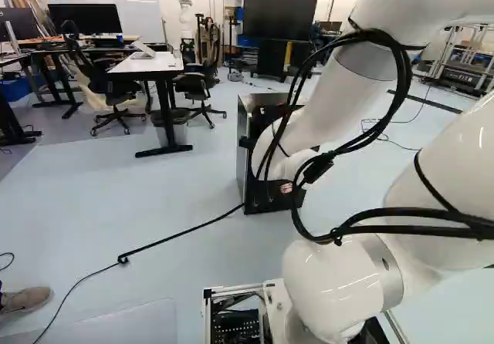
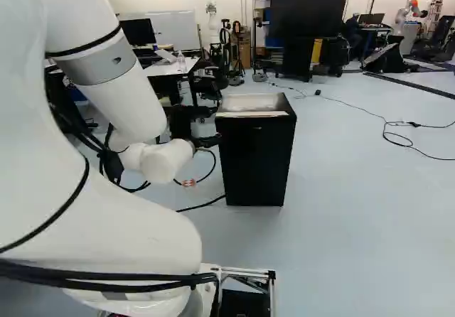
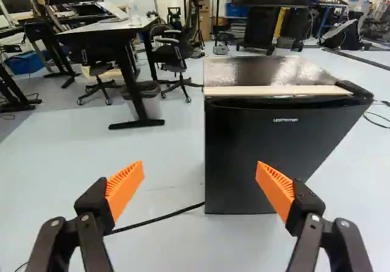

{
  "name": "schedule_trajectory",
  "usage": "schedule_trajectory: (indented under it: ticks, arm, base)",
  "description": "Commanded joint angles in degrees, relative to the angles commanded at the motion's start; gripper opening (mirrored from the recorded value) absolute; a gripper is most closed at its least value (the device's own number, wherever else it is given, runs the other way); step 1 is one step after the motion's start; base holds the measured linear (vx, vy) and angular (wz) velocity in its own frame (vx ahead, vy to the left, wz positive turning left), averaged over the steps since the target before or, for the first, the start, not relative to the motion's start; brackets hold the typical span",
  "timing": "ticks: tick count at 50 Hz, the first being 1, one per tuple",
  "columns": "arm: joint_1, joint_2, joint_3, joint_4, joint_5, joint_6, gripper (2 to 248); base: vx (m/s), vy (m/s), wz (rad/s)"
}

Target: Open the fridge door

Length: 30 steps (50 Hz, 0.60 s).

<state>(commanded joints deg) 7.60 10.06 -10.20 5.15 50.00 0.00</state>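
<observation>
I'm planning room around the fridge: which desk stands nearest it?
The white-topped desk bearing a bottle; the other desks stand farther from the fridge.

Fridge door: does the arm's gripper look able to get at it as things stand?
Probably yes. In the wrist view, the gripper stands open, and nothing shows between it and the door. Getting a hold may be harder, as no jutting handle shows.

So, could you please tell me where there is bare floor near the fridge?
In the right base view, between the fridge and looping cord; in the left base view, between the desk and cable. Crowded: around the desk, among chairs.
</observation>
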Motion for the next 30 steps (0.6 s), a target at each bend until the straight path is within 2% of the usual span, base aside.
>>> schedule_trajectory:
  ticks: [30]
  arm:
    - [5.84,-4.95,-4.62,7.66,0.06,0.00,247]
  base:
    - [0.000,0.000,0.000]
